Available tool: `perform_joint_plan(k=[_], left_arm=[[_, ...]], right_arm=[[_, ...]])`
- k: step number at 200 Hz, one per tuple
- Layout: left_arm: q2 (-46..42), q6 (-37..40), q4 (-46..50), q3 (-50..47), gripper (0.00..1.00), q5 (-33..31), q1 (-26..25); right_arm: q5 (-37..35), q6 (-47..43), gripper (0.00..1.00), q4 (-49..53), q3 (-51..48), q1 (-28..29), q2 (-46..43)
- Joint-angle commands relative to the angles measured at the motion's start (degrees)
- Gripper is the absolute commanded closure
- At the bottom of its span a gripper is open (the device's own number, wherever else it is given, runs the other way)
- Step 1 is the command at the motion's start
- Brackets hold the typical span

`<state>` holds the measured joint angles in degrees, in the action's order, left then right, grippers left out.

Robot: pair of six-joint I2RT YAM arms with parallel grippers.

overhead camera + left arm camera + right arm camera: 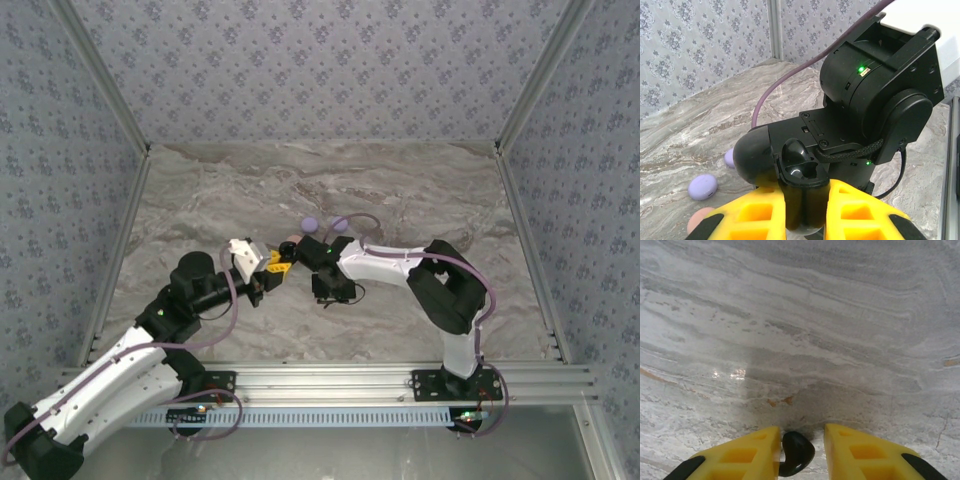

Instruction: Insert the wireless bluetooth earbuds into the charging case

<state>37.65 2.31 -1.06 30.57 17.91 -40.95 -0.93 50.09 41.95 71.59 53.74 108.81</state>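
My left gripper [806, 190] is shut on a black charging case [805, 210], held upright with its lid [796, 152] flipped open and its dark cavity facing up. In the top view the left gripper [277, 262] is at mid-table, right beside the right arm's wrist. My right gripper [801, 430] points down close over the marble. Its jaws stand slightly apart. A black earbud [797, 451] lies between them, against the left finger [752, 450], with a gap to the right finger [865, 450]. The right gripper [331, 289] hangs just right of the left one.
Two lavender round cases [702, 186] [729, 158] and a pale pink one [699, 221] lie on the marble behind the held case. They also show as lavender cases [309, 224] [340, 224] in the top view. The right arm's black wrist [875, 85] looms close behind the case.
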Motion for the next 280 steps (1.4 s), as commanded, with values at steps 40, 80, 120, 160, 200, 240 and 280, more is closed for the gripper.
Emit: perform_joint_plan(k=[40,80,120,160,200,240,280], left_arm=[[0.6,-0.3,-1.5,0.6,1.00,-0.4,-0.2],[0.6,-0.5,-1.4,0.7,1.00,-0.4,-0.3],[0.6,-0.5,-0.8,1.0,1.00,-0.5,-0.2],[0.6,-0.9,-0.7,0.9,1.00,-0.4,-0.3],[0.7,-3.1,-3.4,0.0,1.00,1.0,-0.3],[2.1,-5.4,-7.0,0.2,1.00,4.1,-0.3],[5.4,-7.5,-11.1,2.0,1.00,9.8,-0.3]], right_arm=[[-0.5,-0.1,0.68,4.5,0.6,0.8,-0.5],[-0.2,-0.4,0.71,2.8,0.1,0.8,-0.5],[1.4,-0.2,0.76,0.1,-1.1,0.8,-0.4],[-1.9,-1.1,0.78,0.8,-1.6,0.5,-5.4],[-8.3,-4.8,0.78,3.1,-2.8,-1.1,-17.0],[-11.7,-12.7,0.78,3.5,-4.3,-3.8,-30.0],[-11.4,-25.6,0.79,-2.5,0.2,-4.1,-41.0]])
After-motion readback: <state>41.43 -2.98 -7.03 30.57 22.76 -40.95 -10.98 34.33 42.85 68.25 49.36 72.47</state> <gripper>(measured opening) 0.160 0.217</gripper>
